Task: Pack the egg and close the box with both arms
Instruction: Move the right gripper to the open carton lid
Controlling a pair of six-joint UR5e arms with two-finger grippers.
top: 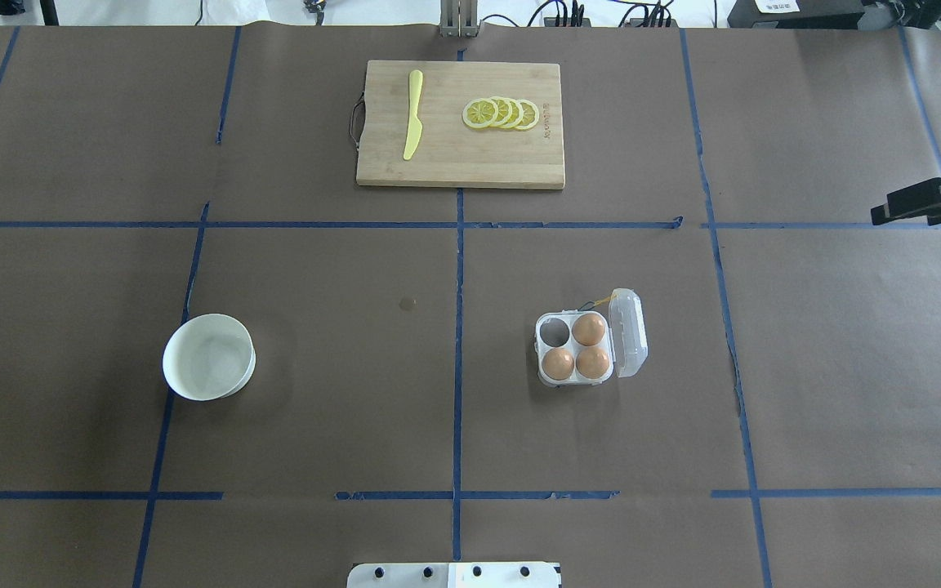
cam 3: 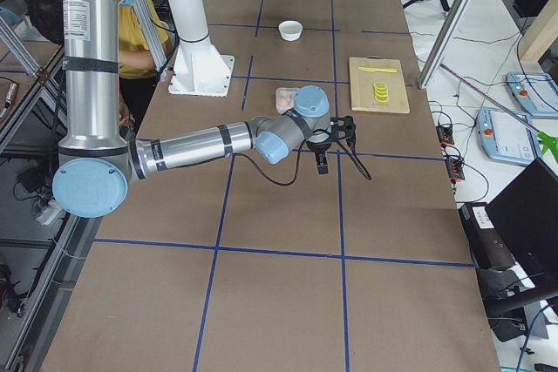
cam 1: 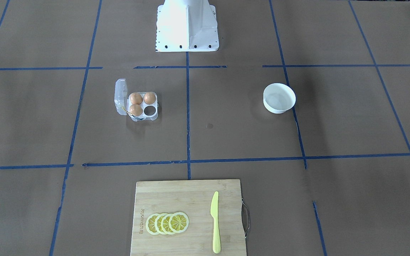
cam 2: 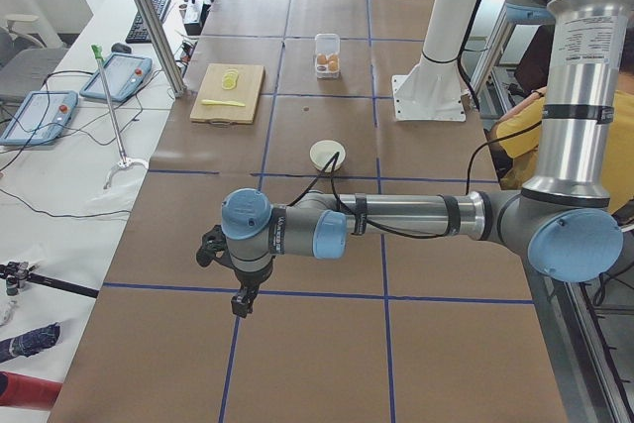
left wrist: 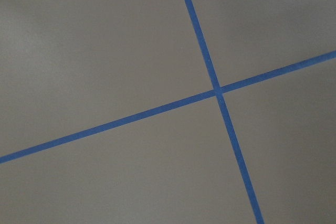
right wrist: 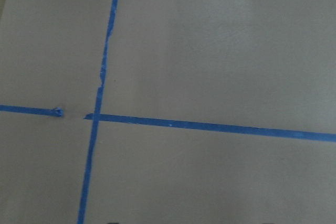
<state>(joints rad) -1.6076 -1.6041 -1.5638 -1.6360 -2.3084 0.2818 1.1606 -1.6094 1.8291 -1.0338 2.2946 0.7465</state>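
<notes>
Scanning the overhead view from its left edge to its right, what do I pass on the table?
In order: white bowl → yellow knife → lemon slices → egg box, lid open → right gripper at the right edge. The cutting board is left out because it spans the knife and the slices.

1. Left arm (cam 2: 396,215) reaches out level above the table, gripper (cam 2: 238,294) pointing down; jaw spread unclear.
2. Right arm (cam 3: 200,144) reaches out level too, gripper (cam 3: 336,141) pointing down; jaws wide open.
</notes>
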